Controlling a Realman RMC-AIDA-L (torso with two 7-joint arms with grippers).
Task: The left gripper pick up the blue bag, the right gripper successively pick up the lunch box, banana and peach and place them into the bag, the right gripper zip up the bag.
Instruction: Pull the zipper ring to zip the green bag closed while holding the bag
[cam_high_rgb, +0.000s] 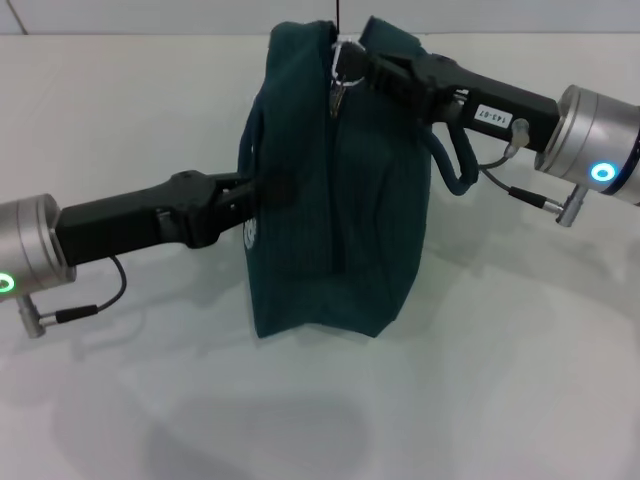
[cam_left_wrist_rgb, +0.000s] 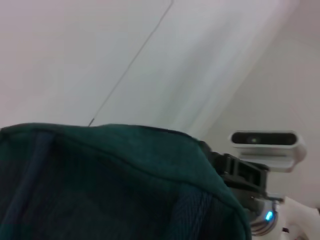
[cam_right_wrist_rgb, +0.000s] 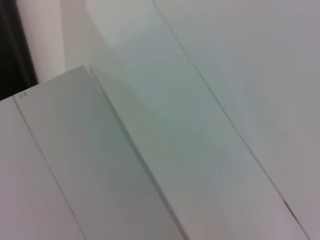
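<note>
White tabletop (cam_high_rgb: 500, 400) bare across the near half of the head view. Beyond it, at frame centre, large dark teal-green fabric lunch bag (cam_high_rgb: 335, 190) standing upright on the table, zipped face toward camera, small white round logo (cam_high_rgb: 250, 235) on its 9 o'clock side.

Left gripper (cam_high_rgb: 262, 192), black two-fingered claw on a black arm with silver cuff, reaching in from 9 o'clock; fingers closed on the bag's side fabric near the handle (cam_high_rgb: 247, 150).

Farther back, at the bag's 12 to 1 o'clock corner: right gripper (cam_high_rgb: 358, 62), black claw on a white-labelled arm, entering from 3 o'clock. Tips at the metal ring pull (cam_high_rgb: 340, 75) of the zipper; jaws are shut.

Left wrist view: teal bag (cam_left_wrist_rgb: 115, 185) filling the near field, right arm's black hardware (cam_left_wrist_rgb: 240, 175) behind. Right wrist view: only pale wall panels.
</note>
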